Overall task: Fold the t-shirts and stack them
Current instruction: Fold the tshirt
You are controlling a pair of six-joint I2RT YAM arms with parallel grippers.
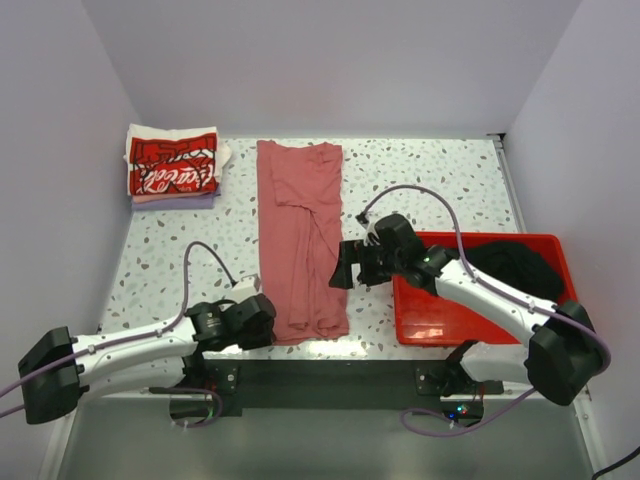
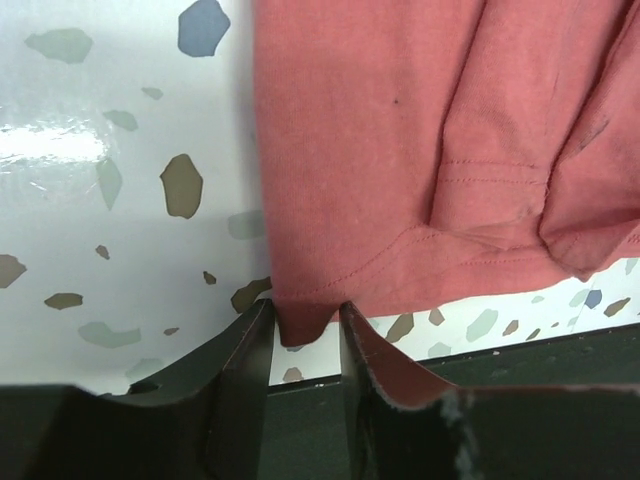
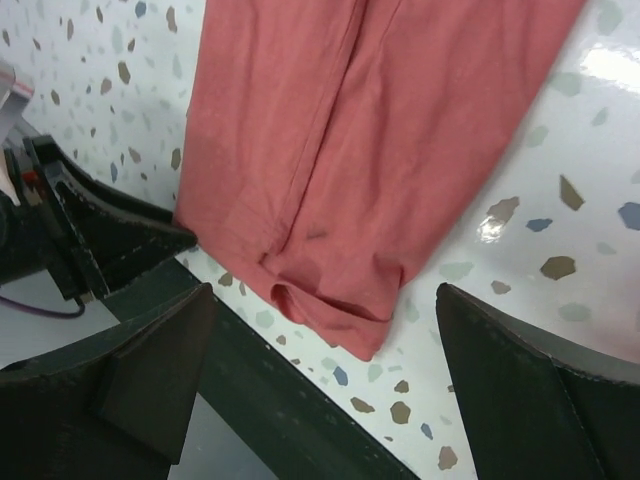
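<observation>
The dusty-red t-shirt [image 1: 300, 235] lies on the table as a long strip folded lengthwise. My left gripper [image 1: 264, 322] is at its near left corner. In the left wrist view the fingertips [image 2: 258, 325] stand a narrow gap apart with the hem corner [image 2: 300, 322] between them. My right gripper [image 1: 350, 265] is open wide beside the shirt's right edge, over its near right corner [image 3: 340, 300]. A stack of folded shirts [image 1: 172, 165], with a white one printed in red Coca-Cola on top, lies at the far left. A black shirt [image 1: 515, 265] lies in the red bin [image 1: 440, 315].
The red bin stands at the near right, under my right arm. A dark strip [image 1: 330, 375] runs along the table's near edge. Grey walls close in the left, back and right sides.
</observation>
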